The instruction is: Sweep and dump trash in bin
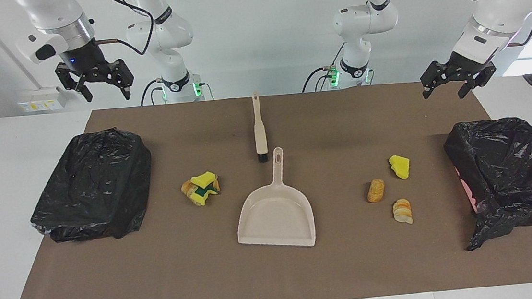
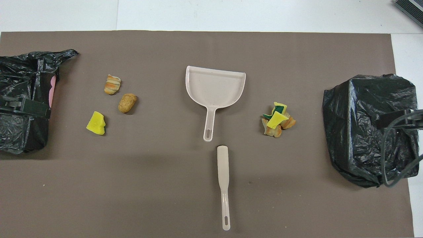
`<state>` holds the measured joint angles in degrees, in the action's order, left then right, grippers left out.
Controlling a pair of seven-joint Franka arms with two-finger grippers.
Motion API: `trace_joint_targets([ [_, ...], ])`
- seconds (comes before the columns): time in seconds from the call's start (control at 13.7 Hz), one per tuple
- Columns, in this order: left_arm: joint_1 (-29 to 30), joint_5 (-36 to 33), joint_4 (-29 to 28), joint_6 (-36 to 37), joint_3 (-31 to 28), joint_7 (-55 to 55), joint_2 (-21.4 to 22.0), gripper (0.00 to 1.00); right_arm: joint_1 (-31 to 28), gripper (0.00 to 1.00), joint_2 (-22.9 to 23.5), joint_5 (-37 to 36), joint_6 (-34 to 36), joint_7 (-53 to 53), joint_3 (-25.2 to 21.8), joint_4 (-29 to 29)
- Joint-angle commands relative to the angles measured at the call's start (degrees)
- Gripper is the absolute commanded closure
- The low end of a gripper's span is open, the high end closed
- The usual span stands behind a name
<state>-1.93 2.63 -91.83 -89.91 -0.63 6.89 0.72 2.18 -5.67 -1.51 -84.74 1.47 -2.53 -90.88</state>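
Both arms waited raised over the table: the right gripper (image 1: 100, 87) hung with its fingers spread and nothing between them above the bin (image 1: 93, 184) at the right arm's end, and the left gripper (image 1: 457, 83) hung the same way, fingers apart and holding nothing, above the second bin (image 1: 513, 171) at the left arm's end. Both bins were lined with black bags and stood on the brown mat (image 1: 277, 274). Nearest the robots on the mat lay the beige brush (image 1: 259, 128), handle toward the robots, bristles just short of the handle of the beige dustpan (image 1: 276, 206). The dustpan lay flat at the middle, its open mouth pointing away from the robots. Toward the right arm's end, between dustpan and bin, sat a heap of trash (image 1: 201, 188): yellow and green sponge pieces on bread-like lumps. Toward the left arm's end lay three separate scraps: a yellow sponge chunk (image 1: 400, 166) nearest the robots, a brown lump (image 1: 376, 190) farther out, and a tan striped lump (image 1: 402, 211) farthest.
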Motion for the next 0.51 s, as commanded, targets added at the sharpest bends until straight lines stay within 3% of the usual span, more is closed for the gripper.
trace_joint_targets([
  [0.0,-0.6,-0.1,-1.4,1.0,-0.7,0.7,1.4,0.00,-0.2,0.00,-0.7,0.3,0.6,-1.9,-0.2,-0.1],
  [0.44,-0.5,-0.1,-1.4,0.4,-0.7,0.5,1.4,0.00,-0.2,0.00,-0.7,0.3,0.6,-1.9,-0.2,-0.1],
])
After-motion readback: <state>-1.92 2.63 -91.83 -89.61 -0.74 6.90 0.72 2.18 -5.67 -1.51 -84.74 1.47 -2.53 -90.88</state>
